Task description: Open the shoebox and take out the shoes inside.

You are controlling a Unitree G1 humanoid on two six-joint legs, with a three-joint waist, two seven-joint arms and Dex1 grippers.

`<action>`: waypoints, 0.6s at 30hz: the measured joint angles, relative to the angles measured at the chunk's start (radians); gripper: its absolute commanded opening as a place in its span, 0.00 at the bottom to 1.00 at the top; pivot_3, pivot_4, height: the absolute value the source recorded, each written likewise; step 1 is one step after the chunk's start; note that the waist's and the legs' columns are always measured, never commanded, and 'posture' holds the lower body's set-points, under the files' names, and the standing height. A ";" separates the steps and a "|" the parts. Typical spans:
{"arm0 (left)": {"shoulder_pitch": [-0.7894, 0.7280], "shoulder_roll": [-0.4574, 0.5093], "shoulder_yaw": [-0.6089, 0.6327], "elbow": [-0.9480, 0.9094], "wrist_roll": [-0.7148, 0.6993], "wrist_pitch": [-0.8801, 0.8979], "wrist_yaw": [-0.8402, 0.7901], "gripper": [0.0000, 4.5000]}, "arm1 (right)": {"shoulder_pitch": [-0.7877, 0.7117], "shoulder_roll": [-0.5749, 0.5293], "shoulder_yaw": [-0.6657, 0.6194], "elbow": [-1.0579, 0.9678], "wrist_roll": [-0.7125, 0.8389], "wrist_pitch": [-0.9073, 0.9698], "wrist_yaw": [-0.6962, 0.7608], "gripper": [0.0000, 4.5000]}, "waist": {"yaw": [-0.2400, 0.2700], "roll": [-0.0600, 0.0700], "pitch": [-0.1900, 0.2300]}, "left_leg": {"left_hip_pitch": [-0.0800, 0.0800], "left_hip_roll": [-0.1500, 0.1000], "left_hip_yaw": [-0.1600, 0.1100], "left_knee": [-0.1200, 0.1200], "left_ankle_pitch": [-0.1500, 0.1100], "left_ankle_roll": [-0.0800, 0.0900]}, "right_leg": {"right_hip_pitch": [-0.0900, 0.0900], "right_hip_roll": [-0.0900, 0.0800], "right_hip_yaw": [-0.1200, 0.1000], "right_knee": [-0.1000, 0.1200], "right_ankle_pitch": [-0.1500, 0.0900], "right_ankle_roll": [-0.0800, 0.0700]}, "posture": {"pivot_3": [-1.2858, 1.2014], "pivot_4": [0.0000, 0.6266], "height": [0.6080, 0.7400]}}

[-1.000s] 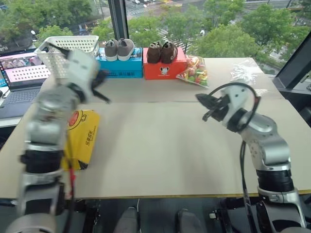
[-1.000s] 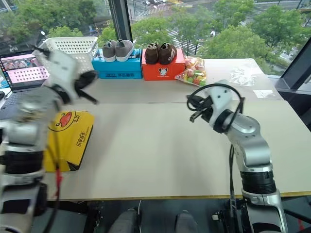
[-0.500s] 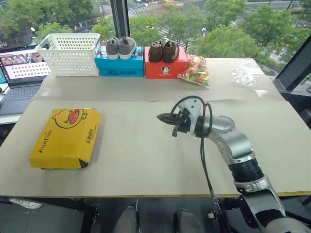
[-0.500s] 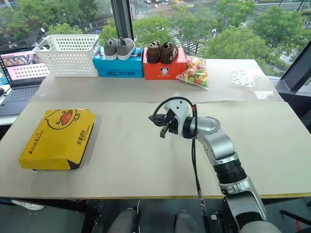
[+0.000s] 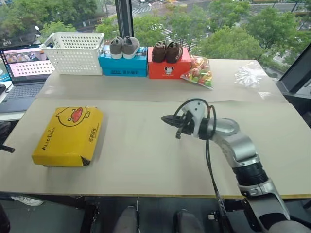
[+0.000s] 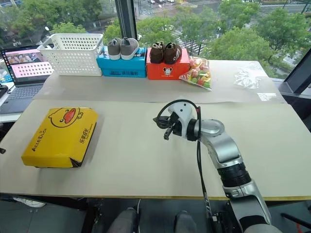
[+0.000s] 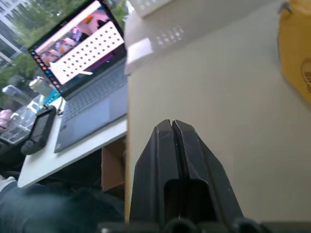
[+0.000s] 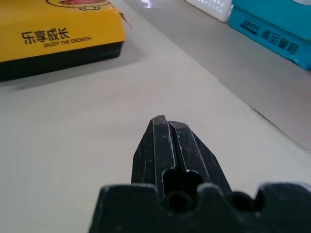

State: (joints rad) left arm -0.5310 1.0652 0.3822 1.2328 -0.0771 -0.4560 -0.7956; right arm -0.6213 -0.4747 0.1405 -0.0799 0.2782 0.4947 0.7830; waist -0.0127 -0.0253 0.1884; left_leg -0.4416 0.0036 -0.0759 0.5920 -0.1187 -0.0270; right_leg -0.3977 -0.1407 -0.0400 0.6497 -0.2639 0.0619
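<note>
My left gripper (image 7: pixel 172 127), which was raised over the table's (image 5: pixel 146 160) left side, has swung out past its left edge. My right gripper (image 5: pixel 166 118) has moved left toward the table's middle.

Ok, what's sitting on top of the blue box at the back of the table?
A grey pair of shoes rests on the blue box, toes facing the robot. The box is shut, so its inside is hidden.
</note>
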 measured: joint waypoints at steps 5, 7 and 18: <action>-0.038 -0.046 -0.087 0.038 0.063 -0.005 -0.001 0.01 | 0.035 -0.033 -0.026 -0.036 0.003 0.037 -0.004 0.00 | -0.001 0.000 0.000 | 0.000 0.000 0.000 0.000 0.000 0.000 | 0.000 0.000 0.000 0.002 0.000 0.000 | 0.52 0.24 1.00; -0.060 -0.070 -0.113 0.046 0.079 -0.004 -0.012 0.01 | 0.042 -0.047 -0.036 -0.052 0.009 0.046 -0.005 0.00 | -0.002 0.000 0.000 | 0.000 0.000 0.000 0.000 0.000 0.000 | 0.000 0.000 0.000 0.001 0.000 0.000 | 0.52 0.24 1.00; -0.138 -0.216 -0.174 0.036 0.077 -0.012 -0.145 0.01 | 0.091 -0.066 -0.083 -0.205 0.119 0.067 0.056 0.00 | 0.007 0.000 0.000 | 0.001 0.000 0.000 0.002 0.000 0.000 | 0.003 0.000 0.000 0.001 0.000 0.000 | 0.52 0.24 1.00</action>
State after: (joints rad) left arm -0.6688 0.8493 0.2086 1.2691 -0.0004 -0.4681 -0.9409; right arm -0.5298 -0.5406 0.0577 -0.2849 0.3975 0.5620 0.8392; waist -0.0055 -0.0258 0.1882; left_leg -0.4404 0.0040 -0.0759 0.5937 -0.1184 -0.0272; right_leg -0.3943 -0.1405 -0.0404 0.6508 -0.2637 0.0623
